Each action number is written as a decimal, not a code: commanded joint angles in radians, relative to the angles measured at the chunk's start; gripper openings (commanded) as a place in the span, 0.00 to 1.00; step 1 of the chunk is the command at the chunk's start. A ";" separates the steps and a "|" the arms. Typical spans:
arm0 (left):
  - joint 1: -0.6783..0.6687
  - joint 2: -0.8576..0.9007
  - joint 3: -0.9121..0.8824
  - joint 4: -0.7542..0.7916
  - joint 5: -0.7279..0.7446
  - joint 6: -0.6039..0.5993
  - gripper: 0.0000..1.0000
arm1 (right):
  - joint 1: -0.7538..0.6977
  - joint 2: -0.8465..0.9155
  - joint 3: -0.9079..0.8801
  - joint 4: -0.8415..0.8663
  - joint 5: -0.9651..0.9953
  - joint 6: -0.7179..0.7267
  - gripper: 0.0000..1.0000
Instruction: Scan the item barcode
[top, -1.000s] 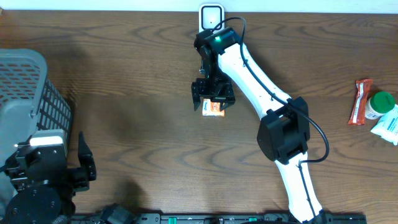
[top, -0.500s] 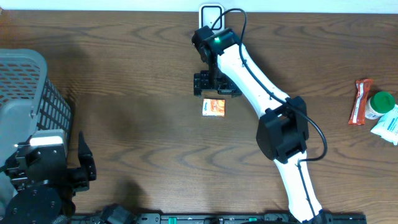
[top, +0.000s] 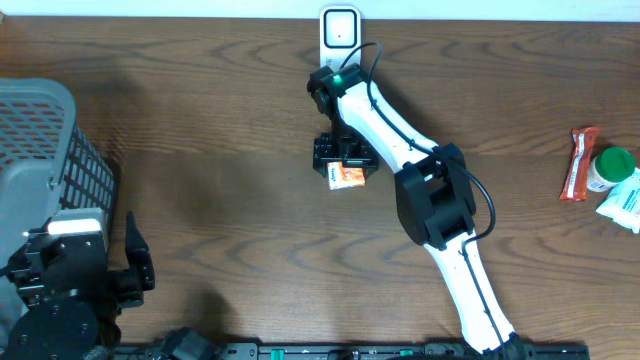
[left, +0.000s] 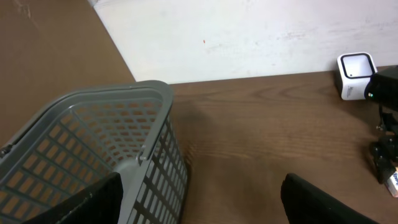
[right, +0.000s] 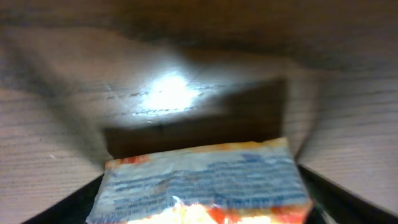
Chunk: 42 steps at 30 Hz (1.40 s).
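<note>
right jaws astride orange packet – cannot tell if clamped; left jaws apart by basket

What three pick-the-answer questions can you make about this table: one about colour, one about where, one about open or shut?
1. What colour is the basket? A red; B blue; C grey.
2. Where is the white scanner? A in the basket; B at the far edge of the table; C on the floor.
3. The left end effector is: A open and empty; B shut on a spoon; C shut on a cup.
Answers: C, its mesh walls are grey; B, it stands at the far edge; A, its fingers stand wide apart with nothing between.
</note>
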 joint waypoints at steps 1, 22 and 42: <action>0.000 -0.007 0.002 -0.001 -0.006 -0.002 0.82 | -0.011 0.076 -0.010 0.000 0.014 0.019 0.79; 0.000 -0.007 0.002 -0.001 -0.005 -0.002 0.82 | -0.117 0.076 -0.010 -0.187 -0.436 -0.148 0.61; 0.000 -0.007 0.002 -0.001 -0.006 -0.002 0.82 | -0.124 0.076 -0.010 -0.248 -0.667 -0.309 0.65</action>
